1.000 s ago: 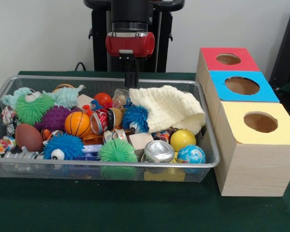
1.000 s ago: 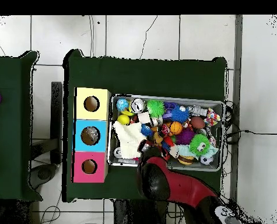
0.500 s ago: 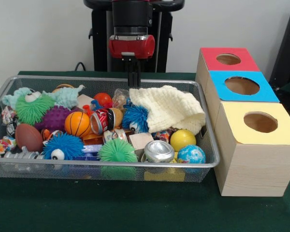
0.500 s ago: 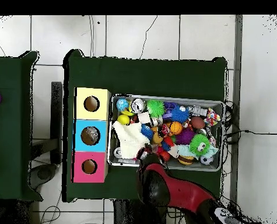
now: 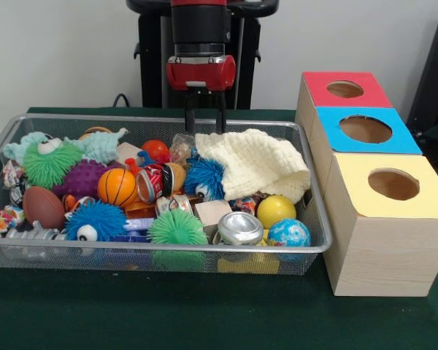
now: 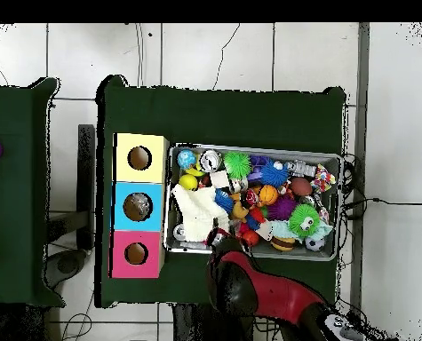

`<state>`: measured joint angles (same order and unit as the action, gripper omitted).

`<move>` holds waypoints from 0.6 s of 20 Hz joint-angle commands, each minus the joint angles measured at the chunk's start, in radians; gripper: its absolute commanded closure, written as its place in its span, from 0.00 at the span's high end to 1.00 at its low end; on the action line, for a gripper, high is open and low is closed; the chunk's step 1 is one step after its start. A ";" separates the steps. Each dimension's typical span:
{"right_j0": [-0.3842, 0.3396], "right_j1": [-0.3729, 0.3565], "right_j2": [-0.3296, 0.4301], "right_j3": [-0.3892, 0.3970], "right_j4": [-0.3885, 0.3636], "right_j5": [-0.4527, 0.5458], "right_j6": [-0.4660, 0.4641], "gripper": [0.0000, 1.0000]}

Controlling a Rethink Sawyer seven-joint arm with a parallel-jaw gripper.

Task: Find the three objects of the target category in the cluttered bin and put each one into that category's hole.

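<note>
Claw (image 5: 205, 117) spread, over bin (image 5: 315, 240) | cloth (image 5: 257, 162), balls, perhaps cans inside

Illumination is even, bright and diffuse. Soft shadows lie beneath the wire bin (image 5: 168, 251) and wooden boxes (image 5: 383, 248). A crushed can (image 5: 240, 227) shows slight glare.

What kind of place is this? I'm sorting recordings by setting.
Probably a robotics lab: a toy-filled wire bin and colour-topped sorting boxes on a green-covered table, tiled floor, gripper fingers open.
</note>
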<state>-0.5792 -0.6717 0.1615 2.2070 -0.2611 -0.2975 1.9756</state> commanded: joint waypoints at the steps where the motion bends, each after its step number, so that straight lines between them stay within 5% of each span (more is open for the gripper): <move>1: -0.021 0.033 0.034 -0.008 -0.024 -0.107 0.195 1.00; 6: -0.026 0.002 0.049 0.010 -0.010 -0.082 0.202 1.00; 12: -0.117 -0.162 0.130 0.049 -0.003 0.082 0.180 1.00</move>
<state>-0.6110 -0.7108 0.1764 2.2335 -0.2619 -0.3211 1.9756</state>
